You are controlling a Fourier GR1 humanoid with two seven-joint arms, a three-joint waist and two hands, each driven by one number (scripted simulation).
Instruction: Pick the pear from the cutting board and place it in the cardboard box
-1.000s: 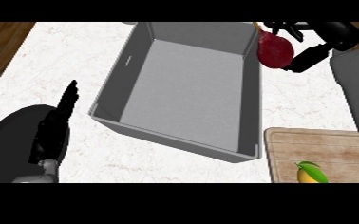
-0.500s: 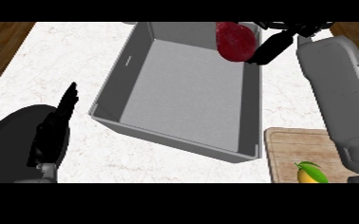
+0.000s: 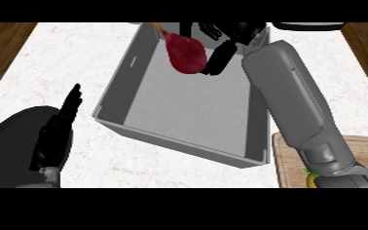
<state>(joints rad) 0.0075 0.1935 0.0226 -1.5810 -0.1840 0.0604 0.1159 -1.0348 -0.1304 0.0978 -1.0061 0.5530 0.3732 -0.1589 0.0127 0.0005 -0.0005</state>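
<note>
A dark red pear (image 3: 185,52) with a tan stem hangs over the far end of the grey box (image 3: 115,85), inside its walls as seen from above. My right hand (image 3: 229,38) is curled on the pear's right side, the thumb down along it, and the grey right forearm (image 3: 296,108) stretches across the box's right wall. My left hand (image 3: 57,129) rests open at the lower left, fingers straight and pointing up, well outside the box.
The wooden cutting board (image 3: 289,162) shows at the lower right, mostly behind the right forearm, with a yellow-green thing (image 3: 312,179) on it. The white counter (image 3: 68,58) runs to wooden edges at both upper corners.
My right hand has carried the pear leftward from beyond the box's right wall to above the box's interior. The forearm now crosses the right wall. The left hand has stayed still.
</note>
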